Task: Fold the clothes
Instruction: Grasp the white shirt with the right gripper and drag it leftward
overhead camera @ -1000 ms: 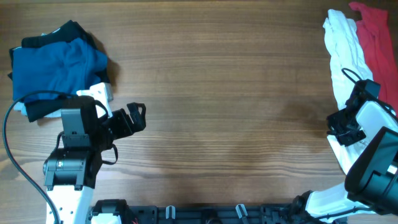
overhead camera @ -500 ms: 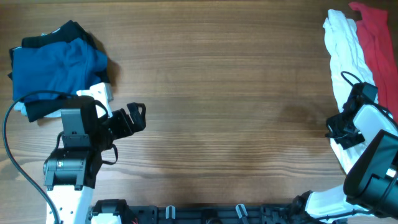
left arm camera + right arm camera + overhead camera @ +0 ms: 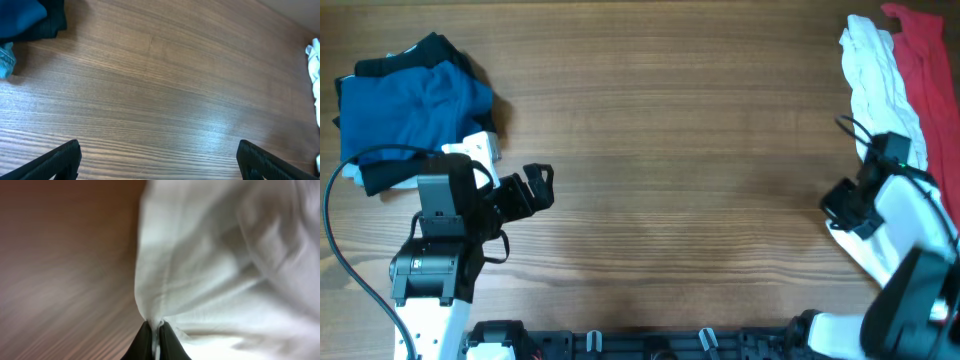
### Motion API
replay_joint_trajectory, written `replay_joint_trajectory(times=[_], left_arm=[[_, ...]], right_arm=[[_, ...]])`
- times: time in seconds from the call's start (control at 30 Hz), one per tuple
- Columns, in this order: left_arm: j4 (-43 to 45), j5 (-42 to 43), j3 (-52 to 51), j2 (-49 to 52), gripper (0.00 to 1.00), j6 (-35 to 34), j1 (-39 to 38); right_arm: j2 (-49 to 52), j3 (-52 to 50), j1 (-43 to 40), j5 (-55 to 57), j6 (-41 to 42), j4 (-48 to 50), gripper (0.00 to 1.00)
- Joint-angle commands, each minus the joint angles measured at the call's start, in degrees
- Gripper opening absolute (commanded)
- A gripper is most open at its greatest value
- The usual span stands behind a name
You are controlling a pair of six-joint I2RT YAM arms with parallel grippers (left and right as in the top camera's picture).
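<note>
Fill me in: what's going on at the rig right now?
The right end effector is shut on an edge of the white shirt, which lies bunched at the right side of the table beside a red shirt. The left end effector is open over bare wood, holding nothing, near the blue pile at the far left. The white shirt is not yet spread or folded.

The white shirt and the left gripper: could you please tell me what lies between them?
Only bare table separates the left gripper from the white shirt, seen overhead.
</note>
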Motion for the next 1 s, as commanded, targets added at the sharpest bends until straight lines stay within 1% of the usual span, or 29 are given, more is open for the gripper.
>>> replay_joint_trajectory(times=[0.0,0.07,0.13,0.3,0.37,0.43,0.57,0.7,0.83,0.9,0.93,0.97], left_arm=[[0.85,-0.72,1.18,-0.11,1.00,0.98,-0.24],[0.87,-0.72,1.18,-0.11,1.00,0.98,-0.24],[0.90,-0.72,1.18,-0.02,1.00,0.98,-0.24],[1.05,-0.72,1.18,0.72,1.00,0.98,-0.24],[1.05,-0.72,1.18,1.05,1.00,0.98,-0.24],[1.05,-0.72,1.18,1.36,1.00,0.98,-0.26],[1.05,-0.72,1.18,1.51,1.00,0.98,-0.24],[1.05,-0.72,1.18,1.51,1.00,0.98,-0.26],[1.05,-0.72,1.18,1.51,1.00,0.98,-0.26],[1.07,-0.72,1.18,1.51,1.00,0.98,-0.26],[1.14,-0.72,1.18,1.51,1.00,0.98,-0.26],[1.27,-0.72,1.18,1.51,1.00,0.98,-0.26]], right_arm=[[-12.09,2.49,10.03,-8.50,-5.29,-0.22,0.04],[-16.35,2.49,16.13,-9.64,-4.28,-0.17,0.04],[-19.32,2.49,23.43,-9.77,-1.22,-0.13,0.04],[-19.87,2.49,38.34,-7.80,1.18,2.45,0.04],[-19.80,2.56,40.92,-6.45,2.36,4.31,0.04],[-19.89,3.32,41.72,-7.50,1.57,7.34,0.05],[-19.96,8.26,41.72,-16.74,-4.98,14.64,0.04],[-19.52,12.22,41.79,-20.02,-5.62,21.16,0.04],[-16.87,12.24,41.99,-21.38,-5.46,21.81,0.04],[-12.85,12.24,43.04,-23.41,-5.73,21.07,0.06],[-11.28,12.24,43.36,-23.45,-5.68,21.09,0.19],[-9.88,12.24,43.54,-23.17,-5.66,21.20,0.40]])
